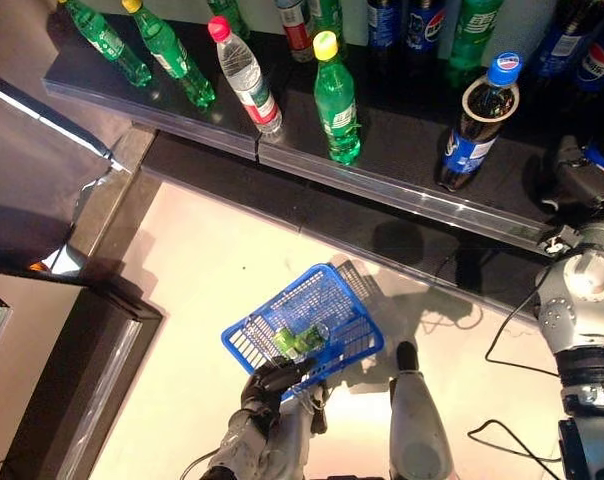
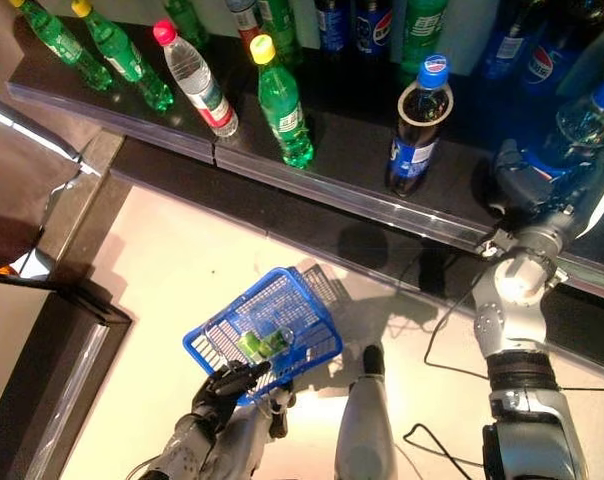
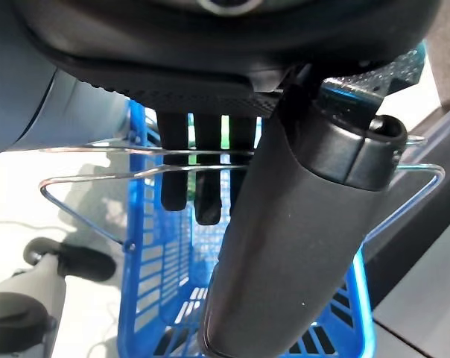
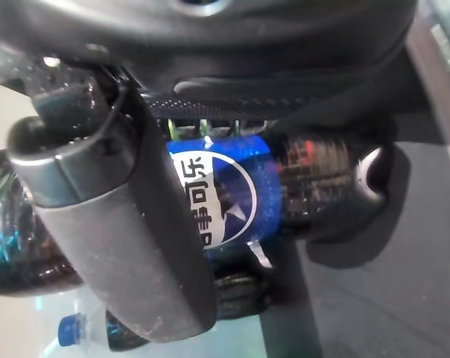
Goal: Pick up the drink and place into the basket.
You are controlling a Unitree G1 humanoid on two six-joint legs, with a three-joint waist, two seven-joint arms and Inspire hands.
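My left hand [image 1: 272,380] is shut on the thin wire handles [image 3: 98,175] of the blue basket [image 1: 272,302], which hangs low in front at the left. A green drink [image 1: 297,340] lies inside it. My right hand [image 2: 530,185] is up at the right end of the dark shelf [image 1: 382,190]. In the right wrist view its thumb [image 4: 121,239] and fingers are open round a dark cola bottle with a blue label [image 4: 225,194]. In the eye views the hand hides most of that bottle.
Green bottles [image 1: 337,100], a clear bottle with a red cap [image 1: 244,75] and a cola bottle with a blue cap and paper collar [image 1: 477,125] stand on the shelf. More dark bottles line the back. A dark cabinet [image 1: 72,340] stands at the left.
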